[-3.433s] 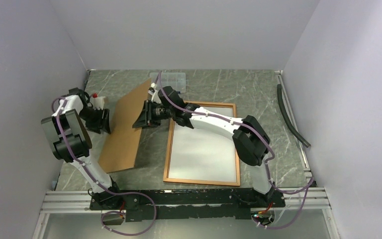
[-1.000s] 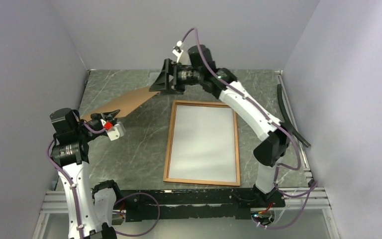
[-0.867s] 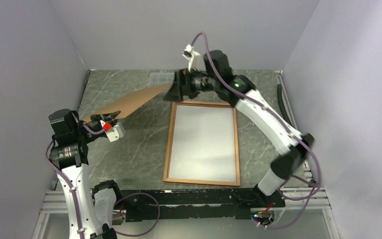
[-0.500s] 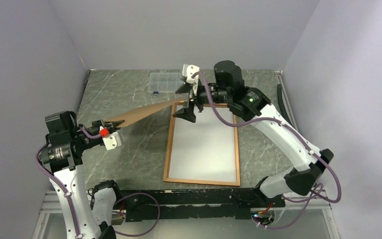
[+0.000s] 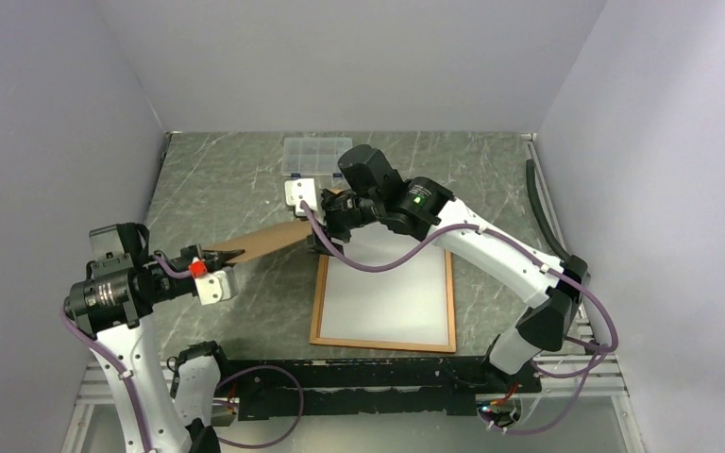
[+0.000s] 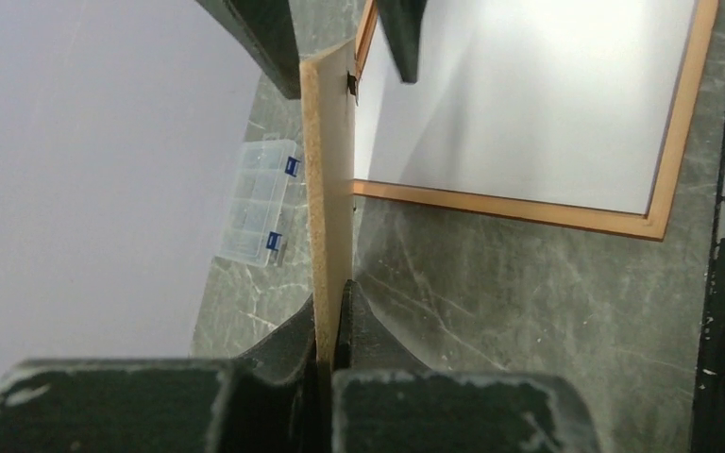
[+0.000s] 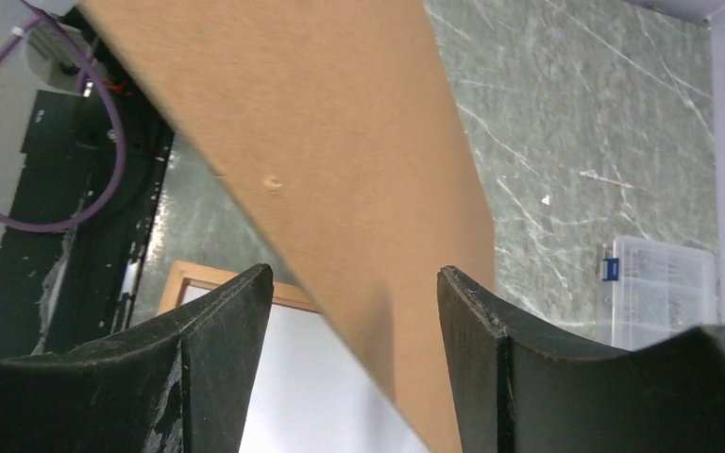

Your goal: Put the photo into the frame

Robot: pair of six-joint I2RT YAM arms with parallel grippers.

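From above, we see the left gripper [image 5: 229, 255] clamped on the board [image 5: 269, 242], and the right gripper [image 5: 321, 236] straddles its far end above the frame [image 5: 317, 311]; the photo [image 5: 387, 293] lies inside, white back up. Left wrist: only an edge is pinched — it could twist loose. Right wrist: jaws apart around the board [image 7: 340, 142] — closing askew might knock it onto the photo.

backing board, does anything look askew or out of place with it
The brown backing board hangs tilted in the air instead of lying flat: the left gripper pinches its near end, the right gripper, jaws open, straddles its far end above a corner of the frame. No damage shows.
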